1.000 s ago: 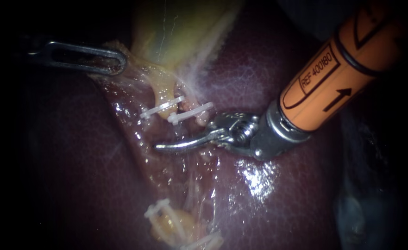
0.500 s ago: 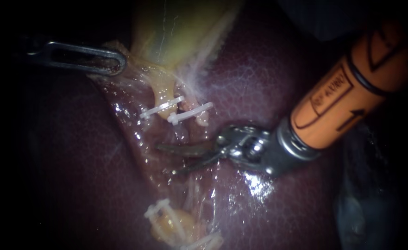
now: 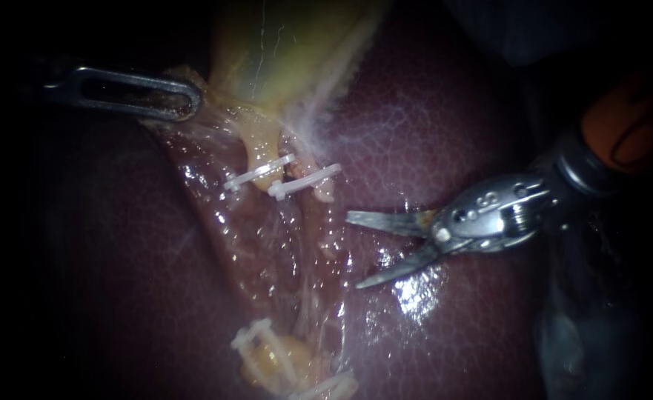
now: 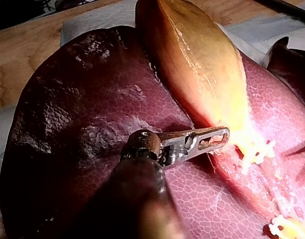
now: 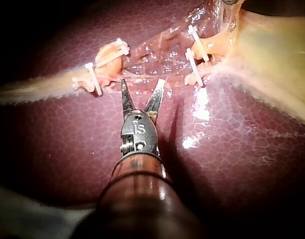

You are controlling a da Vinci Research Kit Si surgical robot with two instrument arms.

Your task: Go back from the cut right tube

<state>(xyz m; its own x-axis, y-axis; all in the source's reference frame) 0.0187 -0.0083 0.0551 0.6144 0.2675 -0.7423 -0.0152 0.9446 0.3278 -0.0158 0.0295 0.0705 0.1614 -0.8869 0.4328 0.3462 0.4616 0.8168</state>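
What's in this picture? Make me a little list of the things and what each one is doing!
Left instrument: jaws shut on the gallbladder edge
Right instrument: jaws open, empty, clear of the clips
Upper clips: two, white, just below the gallbladder
Lower clips: white, on a yellowish stump
Liver: dark red, under everything

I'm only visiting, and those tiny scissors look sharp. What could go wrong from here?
1. The right instrument has its blades open over the liver. A dip while backing off might nick the surface.
2. Its upper blade tip lies near the white clips on the tube stump. A sideways drift might catch one.
3. The left instrument grips the gallbladder. A stronger pull might strain the clipped stump.
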